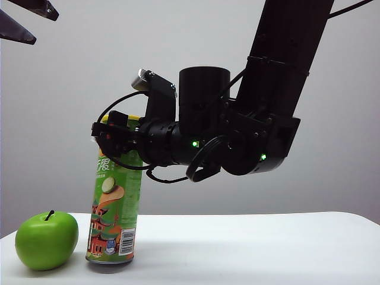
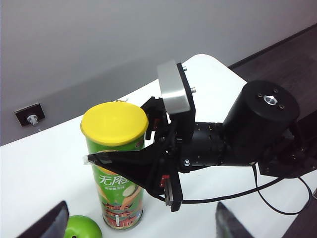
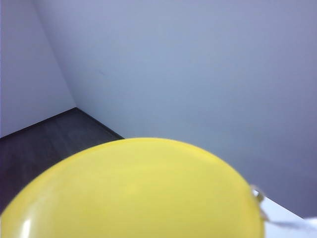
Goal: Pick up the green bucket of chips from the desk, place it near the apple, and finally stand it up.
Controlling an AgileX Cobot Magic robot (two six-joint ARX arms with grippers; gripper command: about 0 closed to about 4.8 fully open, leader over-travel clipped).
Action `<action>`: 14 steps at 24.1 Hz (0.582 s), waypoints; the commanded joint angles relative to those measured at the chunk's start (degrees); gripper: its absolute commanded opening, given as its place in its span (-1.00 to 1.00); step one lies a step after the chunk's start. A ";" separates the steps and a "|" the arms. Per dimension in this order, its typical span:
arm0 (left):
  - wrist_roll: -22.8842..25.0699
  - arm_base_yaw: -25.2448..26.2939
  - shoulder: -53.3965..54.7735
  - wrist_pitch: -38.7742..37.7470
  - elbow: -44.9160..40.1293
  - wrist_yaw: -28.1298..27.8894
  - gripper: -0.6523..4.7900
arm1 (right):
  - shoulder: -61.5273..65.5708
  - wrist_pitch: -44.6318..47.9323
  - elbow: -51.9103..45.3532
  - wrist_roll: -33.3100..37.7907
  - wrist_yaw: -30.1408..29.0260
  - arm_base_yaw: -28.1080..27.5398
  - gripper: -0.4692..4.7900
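Note:
The green bucket of chips stands upright on the white desk, its yellow lid on top. Close beside it on the left of the exterior view sits the green apple, a narrow gap between them. My right gripper reaches in level from the right and is shut on the can just under the lid, one black finger on each side. The right wrist view shows mostly the yellow lid; the fingers are hidden there. My left gripper hangs open high above at the far left, holding nothing.
The right arm's black wrist and forearm hang over the middle of the desk, with a cable loop below. Bare desk lies to the right of the can. A wall socket and dark floor lie beyond the desk.

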 commanded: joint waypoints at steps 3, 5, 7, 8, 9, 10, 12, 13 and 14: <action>-0.17 0.04 -0.09 0.35 0.02 0.26 0.64 | 0.52 -4.83 -0.48 0.24 0.09 -0.26 0.22; -0.15 0.04 -0.09 0.35 0.02 0.24 0.64 | 0.50 -5.51 -0.50 0.11 -0.07 -0.39 0.22; -0.15 0.04 -0.09 0.35 0.02 0.24 0.64 | 0.50 -6.32 -0.50 -0.90 -0.09 -0.39 0.23; -0.15 0.04 -0.09 0.37 0.02 0.24 0.64 | 0.48 -6.58 -0.52 -1.55 -0.07 -0.37 0.24; -0.15 0.04 -0.09 0.37 0.02 0.24 0.64 | 0.48 -6.67 -0.52 -1.62 -0.07 -0.37 0.27; -0.15 0.04 -0.09 0.37 0.02 0.24 0.64 | 0.48 -6.69 -0.52 -1.62 -0.07 -0.39 0.35; -0.15 0.04 -0.09 0.37 0.02 0.24 0.64 | 0.44 -6.99 -0.52 -1.62 -0.09 -0.50 0.59; -0.15 0.04 -0.09 0.37 0.02 0.24 0.64 | 0.28 -7.28 -0.52 -1.60 -0.09 -0.63 0.70; -0.13 0.04 -0.09 0.37 0.02 0.24 0.64 | 0.11 -7.87 -0.55 -1.57 -0.09 -0.72 0.78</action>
